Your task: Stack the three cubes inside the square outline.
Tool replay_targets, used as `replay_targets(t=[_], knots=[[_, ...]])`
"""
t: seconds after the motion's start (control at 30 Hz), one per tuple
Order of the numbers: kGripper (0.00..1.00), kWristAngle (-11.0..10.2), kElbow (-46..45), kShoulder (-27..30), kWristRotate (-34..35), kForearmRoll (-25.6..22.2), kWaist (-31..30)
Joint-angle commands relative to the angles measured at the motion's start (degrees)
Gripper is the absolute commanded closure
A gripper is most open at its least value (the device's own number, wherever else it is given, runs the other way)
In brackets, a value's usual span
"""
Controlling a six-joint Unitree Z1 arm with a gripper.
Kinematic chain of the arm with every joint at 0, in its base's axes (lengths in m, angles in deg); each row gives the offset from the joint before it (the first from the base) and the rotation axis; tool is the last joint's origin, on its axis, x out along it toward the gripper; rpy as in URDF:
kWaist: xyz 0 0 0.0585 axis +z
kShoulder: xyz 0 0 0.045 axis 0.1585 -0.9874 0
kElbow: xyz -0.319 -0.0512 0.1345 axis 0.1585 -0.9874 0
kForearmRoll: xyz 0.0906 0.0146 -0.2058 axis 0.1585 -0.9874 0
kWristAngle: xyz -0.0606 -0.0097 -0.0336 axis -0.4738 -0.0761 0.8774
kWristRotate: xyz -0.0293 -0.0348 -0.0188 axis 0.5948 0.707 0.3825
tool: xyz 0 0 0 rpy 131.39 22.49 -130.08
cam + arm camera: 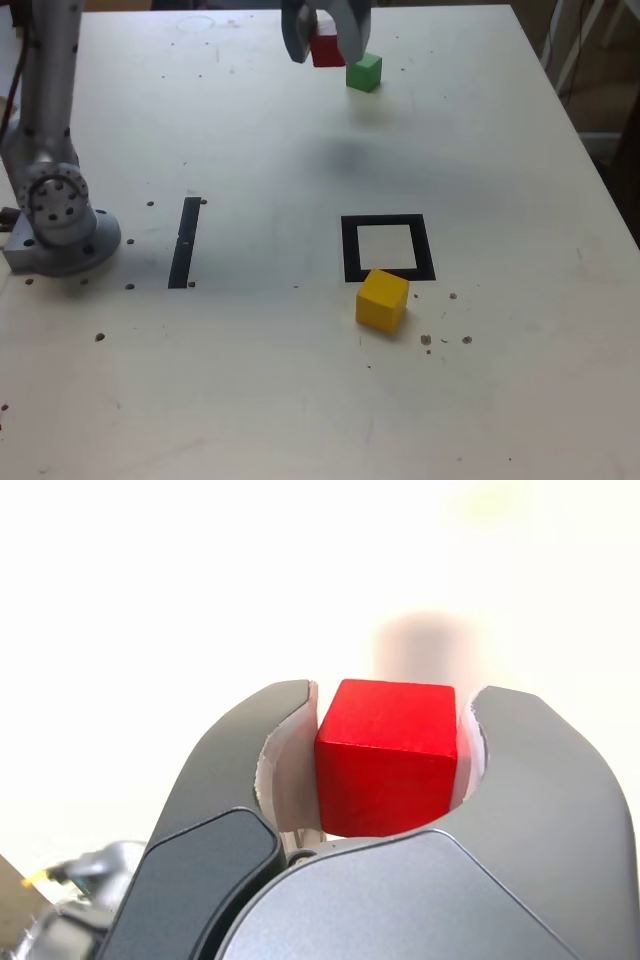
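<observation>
The small solid red cube (326, 48) is sitting between the two curved grey fingers of the arm's gripper (325, 40), high at the far end of the white table (250, 380). In the wrist view the red cube (388, 758) is filling the gap of the gripper (390, 730), its side faces pressing against the pale inner pads (292, 750) — the jaws are clenched on it, squarely across opposite faces, which should be keeping it level for a clean set-down. Whether it is lifted clear of the table or only just off it is hard to judge; a soft shadow is lying on the table nearer the camera, which suggests it is raised.

Just beside it, toward the exterior view's right, the small green cube (364, 72) is resting on the table, apparently apart from the fingers. The thick black square outline with its white centre (388, 248) is lying well apart from both, nearer the camera, and it is holding nothing yet. The slightly larger yellow cube (382, 299) is standing at the outline's near edge, overlapping the black border rather than sitting inside — so no stacking has begun. A narrow black strip (185, 242) is lying toward the exterior view's left, near the arm's grey base (60, 225).
</observation>
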Motion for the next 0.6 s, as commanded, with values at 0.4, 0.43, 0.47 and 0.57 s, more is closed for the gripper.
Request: replay_targets(t=[0.4,0.43,0.47,0.57], knots=[[0.69,2.3,-8.0,1.5,25.1,0.8,-20.8],[0.69,2.3,-7.9,1.2,26.4,0.9,-22.1],[0.69,2.3,-7.8,0.9,27.8,0.9,-23.4],[0.69,2.4,-7.7,0.1,31.7,1.3,-27.0]])
